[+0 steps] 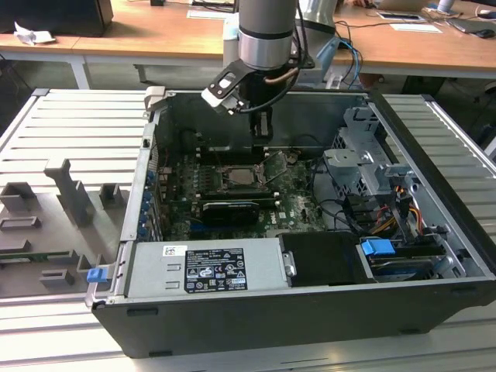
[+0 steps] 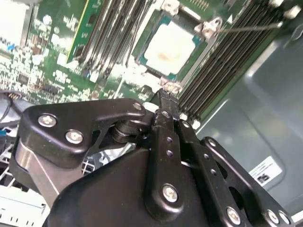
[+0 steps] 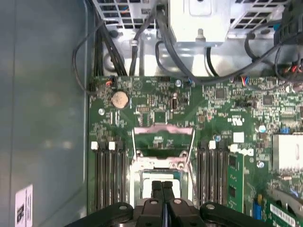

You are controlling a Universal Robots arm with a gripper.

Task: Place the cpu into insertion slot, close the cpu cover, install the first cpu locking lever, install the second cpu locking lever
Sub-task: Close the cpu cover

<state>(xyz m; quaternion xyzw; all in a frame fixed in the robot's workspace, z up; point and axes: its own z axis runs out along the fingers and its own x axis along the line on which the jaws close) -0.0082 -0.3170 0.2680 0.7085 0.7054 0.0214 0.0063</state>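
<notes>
Inside the PC case [image 1: 434, 256]: my gripper [image 3: 162, 185] hangs just above the insertion slot [image 3: 135, 191], fingers pressed together, holding nothing. The cpu [image 2: 173, 47] lies flat in the slot, directly under the tips. The cpu cover [image 3: 163, 142] stands tilted open just beyond, hinge edge vs. the slot rim, not yet closed. 1 arm on the job.

Black computer case [image 1: 271, 322] open on a ribbed grey table [image 1: 77, 124]. Inside, green board [image 3: 213, 109] with rows of black memory slots [image 3: 110, 175], round coin battery [image 3: 120, 99], long black card [image 1: 229, 211]. Labelled silver power box [image 1: 205, 269] along the near wall, blue tab [image 1: 377, 249] nearby. Wooden desks [image 1: 155, 39] behind.
</notes>
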